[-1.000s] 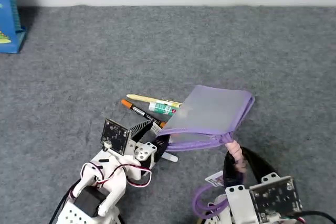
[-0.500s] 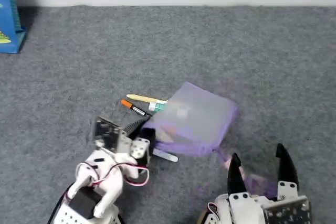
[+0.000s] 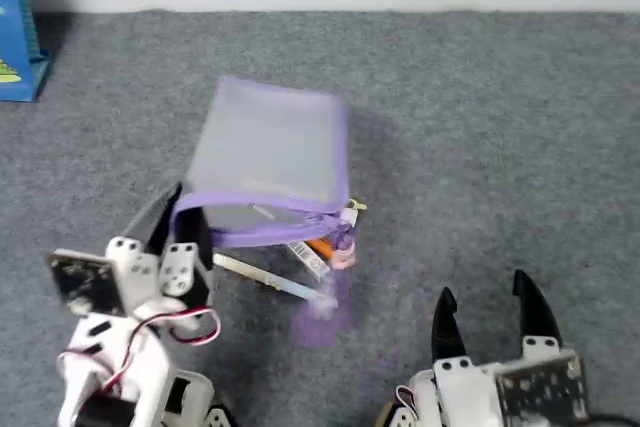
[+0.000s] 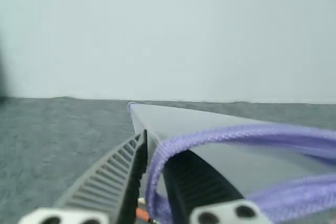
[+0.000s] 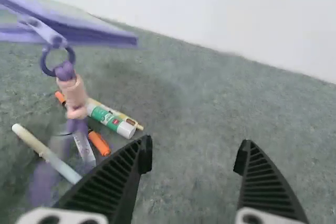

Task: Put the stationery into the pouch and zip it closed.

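Note:
The translucent purple pouch (image 3: 270, 152) hangs lifted and tilted above the grey carpet, its purple rim pinched by my shut left gripper (image 3: 185, 232). In the left wrist view the pouch (image 4: 210, 127) runs out from between the shut fingers (image 4: 121, 182). A pink charm (image 3: 343, 252) dangles from the zipper ring. Under the pouch's low edge lie a glue stick (image 3: 308, 259), an orange pen (image 3: 322, 246) and a white pen (image 3: 262, 276). My right gripper (image 3: 488, 309) stands open to the right of them, holding nothing. Its wrist view shows the charm (image 5: 73, 92), glue stick (image 5: 111, 119) and white pen (image 5: 44, 153).
A blue box (image 3: 16, 27) stands at the far left by the white wall. Grey carpet covers the table, with free room to the right and behind the pouch.
The right gripper let go of the pink zipper charm and drew back, open. The left gripper swung the pouch up and to the left, uncovering the pens and glue stick.

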Robot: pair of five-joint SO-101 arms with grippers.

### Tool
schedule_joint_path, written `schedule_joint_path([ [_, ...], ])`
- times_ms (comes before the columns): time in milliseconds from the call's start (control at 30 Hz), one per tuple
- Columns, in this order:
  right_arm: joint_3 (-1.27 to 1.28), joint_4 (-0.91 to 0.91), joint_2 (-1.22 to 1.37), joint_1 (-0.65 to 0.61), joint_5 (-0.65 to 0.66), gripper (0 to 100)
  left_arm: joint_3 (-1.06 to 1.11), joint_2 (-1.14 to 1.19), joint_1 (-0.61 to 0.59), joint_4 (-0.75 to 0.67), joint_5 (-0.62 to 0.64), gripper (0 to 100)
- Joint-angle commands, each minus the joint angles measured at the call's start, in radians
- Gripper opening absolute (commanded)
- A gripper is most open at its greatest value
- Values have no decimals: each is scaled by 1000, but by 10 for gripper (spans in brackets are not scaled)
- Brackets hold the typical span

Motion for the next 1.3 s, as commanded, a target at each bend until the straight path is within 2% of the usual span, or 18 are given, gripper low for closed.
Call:
schedule_joint_path([
  [0, 9, 36, 124, -1, -6, 244, -128, -6, -23, 149, -32, 11],
  [133, 68, 27, 242, -1, -8, 244, -168, -6, -29, 256, -48, 11],
  [267, 77, -21, 309, -2, -8, 244, -168, -5, -34, 265, -91, 11],
  [367, 78, -50, 349, -2, -8, 244, -171, 32, -97, 264, -98, 11],
  [567, 101, -189, 427, -5, -6, 244, -255, 284, -206, 269, -152, 11],
  [700, 109, -292, 510, -13, 5, 244, -403, 470, -264, 347, -193, 11],
  [867, 109, -346, 684, -87, 75, 244, -532, 600, -350, 404, -269, 11],
  [1033, 109, -464, 881, -136, 87, 244, -552, 601, -423, 439, -339, 11],
  [1167, 103, -573, 1056, -162, 92, 246, -550, 566, -425, 473, -342, 11],
  [1267, 103, -647, 1188, -186, 144, 245, -550, 534, -425, 496, -342, 11],
])
